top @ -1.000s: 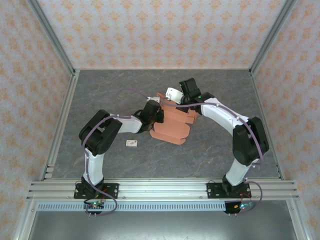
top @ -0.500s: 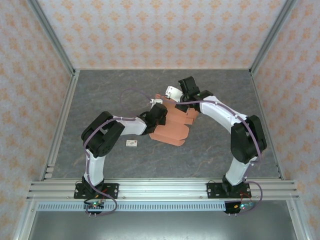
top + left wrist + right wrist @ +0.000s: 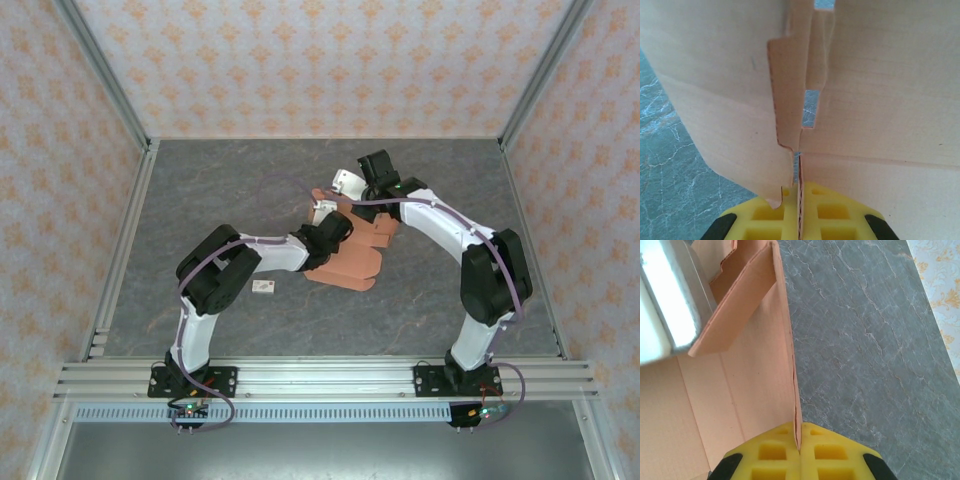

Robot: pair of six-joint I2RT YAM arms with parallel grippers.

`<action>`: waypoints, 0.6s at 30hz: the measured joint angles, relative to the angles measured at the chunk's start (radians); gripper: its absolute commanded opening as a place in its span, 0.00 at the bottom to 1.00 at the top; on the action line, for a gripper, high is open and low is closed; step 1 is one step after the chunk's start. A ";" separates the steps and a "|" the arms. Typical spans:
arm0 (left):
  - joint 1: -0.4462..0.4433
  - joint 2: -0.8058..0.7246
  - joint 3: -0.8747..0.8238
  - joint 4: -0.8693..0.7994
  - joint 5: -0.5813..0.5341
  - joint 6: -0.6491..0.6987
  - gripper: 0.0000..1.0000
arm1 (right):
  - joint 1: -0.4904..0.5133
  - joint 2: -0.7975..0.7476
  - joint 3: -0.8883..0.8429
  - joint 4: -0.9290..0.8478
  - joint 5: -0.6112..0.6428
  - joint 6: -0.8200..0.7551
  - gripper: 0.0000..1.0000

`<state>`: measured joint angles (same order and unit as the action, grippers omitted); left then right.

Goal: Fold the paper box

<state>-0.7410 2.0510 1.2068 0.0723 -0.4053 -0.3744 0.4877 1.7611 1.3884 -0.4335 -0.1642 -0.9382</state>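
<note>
The paper box (image 3: 350, 262) is a salmon-orange die-cut cardboard sheet, partly raised, in the middle of the grey table. My left gripper (image 3: 325, 222) is shut on a flap of it; in the left wrist view the yellow pads (image 3: 830, 207) pinch a thin cardboard edge (image 3: 800, 200), with tabbed panels (image 3: 880, 100) spreading above. My right gripper (image 3: 352, 190) is shut on another upright wall of the box (image 3: 760, 380) at the sheet's far side; its yellow pads (image 3: 775, 455) clamp the wall's edge.
A tiny white tag with a red mark (image 3: 263, 288) lies on the table left of the box. Aluminium frame rails (image 3: 120, 250) and patterned walls bound the grey marbled table (image 3: 420, 310) on three sides.
My left gripper has slid right, further over the box, and its jaws have closed onto the flap. The right gripper has stayed in place and kept its hold.
</note>
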 measured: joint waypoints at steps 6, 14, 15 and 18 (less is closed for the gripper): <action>-0.023 0.029 0.038 -0.041 -0.059 0.018 0.00 | 0.000 0.000 0.000 -0.001 0.007 0.000 0.00; -0.029 0.028 0.030 -0.035 -0.074 0.022 0.13 | 0.000 0.002 0.001 -0.001 0.008 0.000 0.00; -0.029 0.024 0.023 -0.031 -0.071 0.023 0.16 | 0.000 0.002 0.001 -0.002 0.008 0.000 0.00; -0.022 -0.016 -0.015 -0.030 -0.049 0.022 0.31 | -0.001 0.002 0.001 -0.011 0.007 -0.001 0.00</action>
<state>-0.7631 2.0354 1.1919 0.0422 -0.4545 -0.3527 0.4870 1.7626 1.3895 -0.4450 -0.1570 -0.9390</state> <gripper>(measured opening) 0.236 0.045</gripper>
